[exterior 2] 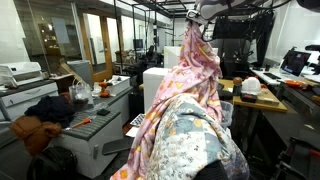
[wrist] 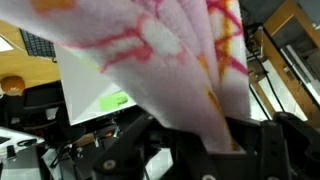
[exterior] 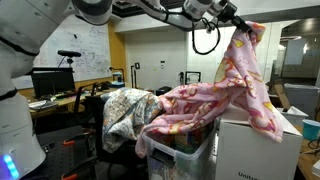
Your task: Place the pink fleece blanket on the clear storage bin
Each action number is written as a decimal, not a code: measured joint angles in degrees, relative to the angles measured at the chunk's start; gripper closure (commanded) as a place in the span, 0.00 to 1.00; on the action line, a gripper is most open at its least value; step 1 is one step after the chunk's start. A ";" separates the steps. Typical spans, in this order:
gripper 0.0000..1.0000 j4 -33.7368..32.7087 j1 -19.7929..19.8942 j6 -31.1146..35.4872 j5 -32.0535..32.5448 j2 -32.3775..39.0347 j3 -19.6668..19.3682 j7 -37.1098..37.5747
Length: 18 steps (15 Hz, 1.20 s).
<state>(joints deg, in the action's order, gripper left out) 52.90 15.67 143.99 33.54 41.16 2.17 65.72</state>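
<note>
The pink fleece blanket (exterior: 225, 85) hangs from my gripper (exterior: 238, 30), which is shut on one corner and raised high. From there the cloth slopes down and spreads over the top of the clear storage bin (exterior: 197, 158). In an exterior view the pink blanket (exterior 2: 193, 75) falls as a tall drape from the gripper (exterior 2: 200, 16); the bin is partly hidden there. In the wrist view the blanket (wrist: 160, 60) fills the upper picture and is pinched in the gripper (wrist: 215, 140).
A grey-white patterned blanket (exterior: 124, 112) lies heaped beside the bin and fills the foreground (exterior 2: 190, 148). A large opaque white box (exterior: 256, 150) stands right against the bin. Desks with monitors (exterior: 50, 82) and a printer cabinet (exterior 2: 95, 125) surround the spot.
</note>
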 measured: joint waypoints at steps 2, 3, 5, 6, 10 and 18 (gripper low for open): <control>1.00 4.81 2.02 0.09 -2.51 -1.92 3.37 -4.07; 1.00 7.40 3.15 0.09 -3.74 -2.80 4.91 -5.93; 1.00 12.54 5.40 0.10 -6.07 -4.20 7.76 -8.94; 1.00 15.23 6.48 0.10 -7.18 -4.80 9.12 -10.31; 1.00 25.80 8.84 0.09 -14.30 -7.08 12.22 -16.99; 1.00 39.93 -1.46 -3.65 -36.60 -11.72 -1.00 -39.54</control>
<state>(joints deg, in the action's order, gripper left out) 92.83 14.21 140.34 -3.06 29.44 1.17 26.18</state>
